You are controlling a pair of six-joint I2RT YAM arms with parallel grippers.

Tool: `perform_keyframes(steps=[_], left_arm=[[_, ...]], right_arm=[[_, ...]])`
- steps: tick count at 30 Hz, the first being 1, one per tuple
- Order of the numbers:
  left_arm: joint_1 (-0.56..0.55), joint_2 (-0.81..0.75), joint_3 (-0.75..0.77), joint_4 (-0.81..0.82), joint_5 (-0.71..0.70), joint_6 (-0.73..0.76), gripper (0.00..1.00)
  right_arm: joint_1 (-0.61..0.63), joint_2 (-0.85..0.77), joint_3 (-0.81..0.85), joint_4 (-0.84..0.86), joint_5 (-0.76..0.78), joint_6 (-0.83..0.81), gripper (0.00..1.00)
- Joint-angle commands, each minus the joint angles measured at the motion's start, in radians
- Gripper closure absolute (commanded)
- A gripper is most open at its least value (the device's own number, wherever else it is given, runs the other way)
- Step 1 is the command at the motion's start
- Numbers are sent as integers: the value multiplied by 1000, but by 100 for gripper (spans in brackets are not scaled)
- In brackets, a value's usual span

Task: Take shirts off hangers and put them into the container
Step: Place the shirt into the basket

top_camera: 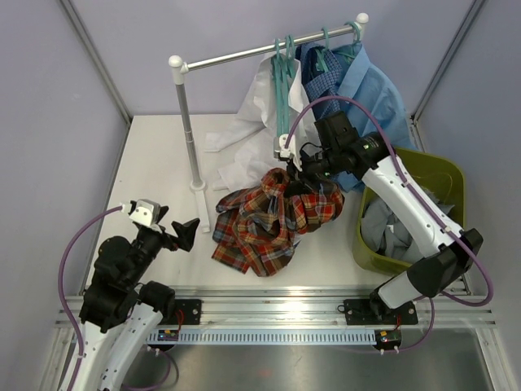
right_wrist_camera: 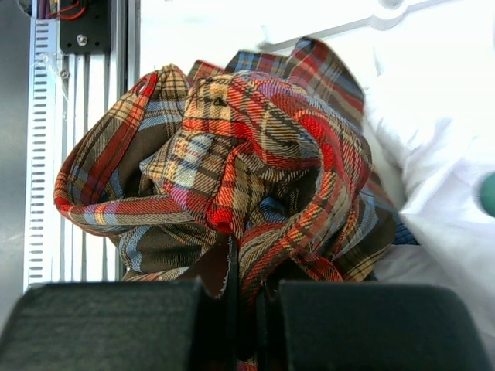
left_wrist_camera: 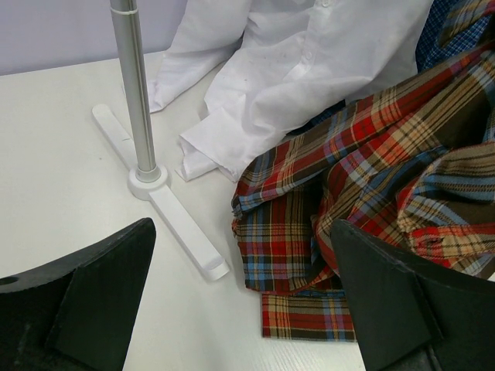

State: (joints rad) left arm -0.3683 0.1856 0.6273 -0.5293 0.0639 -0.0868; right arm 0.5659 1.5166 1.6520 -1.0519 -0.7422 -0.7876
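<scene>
**Plaid shirt pinched at mid-table**
The right gripper (right_wrist_camera: 246, 301) is clamped tight on a bunched fold of the red-orange plaid shirt (top_camera: 273, 216). The shirt's lower part lies on the table (top_camera: 155, 155), left of the olive basket (top_camera: 449, 175), which holds what looks like grey cloth (top_camera: 389, 230). At the near left, the left gripper (left_wrist_camera: 241, 232) hangs with its jaws spread wide, holding nothing.

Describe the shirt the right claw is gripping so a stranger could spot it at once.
Start at the white table, between the silver rail's post and the olive-green basket. There a crumpled shirt lies bunched on the tabletop, its top pinched in the right claw. It alone is red-orange plaid; behind it are a plain white shirt and blue shirts.
</scene>
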Motion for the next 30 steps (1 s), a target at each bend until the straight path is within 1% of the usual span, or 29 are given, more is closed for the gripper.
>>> perform_keyframes(steps=[1,3,7,9,11,12,13,14,15,16,19,20,22,23,25,27,30], left_arm=[[3,9,3,35,-12,-1,1],[3,11,5,35,-12,-1,1],[3,21,8,31,-6,-2,1],[3,25,9,29,-6,-2,1],[3,26,9,29,-4,-2,1],[3,29,9,31,-4,-2,1],[3,31,9,31,-3,-2,1],[3,31,9,31,-3,-2,1],[3,34,9,32,-3,-1,1],[3,34,9,31,-3,-1,1],[3,35,8,31,-3,1,1],[3,35,6,32,-3,1,1],[3,37,6,34,-3,2,1],[3,37,6,35,-1,2,1],[3,38,5,37,2,2,1],[3,43,5,35,4,4,1],[3,51,5,35,5,4,1]], right_arm=[[-21,-81,156,-2,-14,17,100],[-35,-98,211,-20,-6,27,100],[-72,-101,398,-57,15,65,100],[-106,-108,457,-45,43,93,100],[-142,-119,532,-2,69,151,100],[-181,-125,557,16,81,177,100],[-204,-130,603,59,96,238,100],[-228,-133,624,76,119,263,100],[-272,-142,661,96,142,327,100],[-291,-148,675,134,167,353,100],[-327,-170,741,148,266,399,100],[-328,-183,750,153,343,413,100],[-334,-197,779,161,415,415,100],[-339,-200,788,182,516,425,100],[-348,-208,819,205,587,435,100],[-359,-208,833,233,697,464,100],[-365,-210,845,262,812,433,100]])
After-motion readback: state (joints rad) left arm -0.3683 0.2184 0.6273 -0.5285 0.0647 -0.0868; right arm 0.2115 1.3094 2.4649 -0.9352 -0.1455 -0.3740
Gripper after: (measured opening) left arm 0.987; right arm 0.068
